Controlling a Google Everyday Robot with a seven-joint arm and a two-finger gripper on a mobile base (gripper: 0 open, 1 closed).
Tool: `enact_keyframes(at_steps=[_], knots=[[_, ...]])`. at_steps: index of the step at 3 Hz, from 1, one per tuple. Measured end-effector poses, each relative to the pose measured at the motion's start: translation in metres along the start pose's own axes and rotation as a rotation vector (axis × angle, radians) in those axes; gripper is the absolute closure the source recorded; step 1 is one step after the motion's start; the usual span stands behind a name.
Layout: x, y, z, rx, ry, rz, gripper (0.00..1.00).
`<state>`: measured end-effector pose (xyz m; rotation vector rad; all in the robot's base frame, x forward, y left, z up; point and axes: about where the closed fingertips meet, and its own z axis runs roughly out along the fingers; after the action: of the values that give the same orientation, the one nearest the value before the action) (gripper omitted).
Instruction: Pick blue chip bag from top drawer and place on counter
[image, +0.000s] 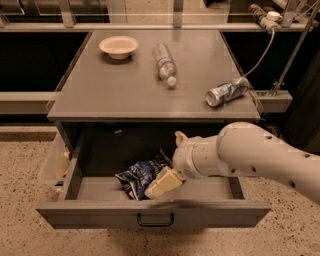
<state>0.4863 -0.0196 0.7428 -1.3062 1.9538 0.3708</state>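
Camera view: A white robot arm reaches from the right into the open top drawer of a grey metal cabinet, its gripper low inside the drawer near the front panel. The gripper's pale tip rests against the right edge of the blue chip bag, which lies crumpled on the drawer floor, a little left of centre and close to the front. Whether the claw is apart, together or clamped on the bag cannot be told from this angle, since the arm's wrist covers much of it.

The drawer stands pulled well out, its small black handle centred on the front panel. Above it, the counter carries three items: a shallow cream bowl at the back left, a clear plastic bottle lying on its side near the back centre, and a crushed silver-blue can lying on its side at the right edge. A thin cable runs from the upper right toward the can's side of the counter. The cabinet sits on a speckled floor.
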Motion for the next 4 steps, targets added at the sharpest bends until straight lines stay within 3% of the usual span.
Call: enact_keyframes(at_steps=[2, 4], knots=[[-0.009, -0.009, 0.037, -0.002, -0.042, 0.006, 0.0], [0.002, -0.009, 0.075, -0.036, -0.037, 0.055, 0.0]])
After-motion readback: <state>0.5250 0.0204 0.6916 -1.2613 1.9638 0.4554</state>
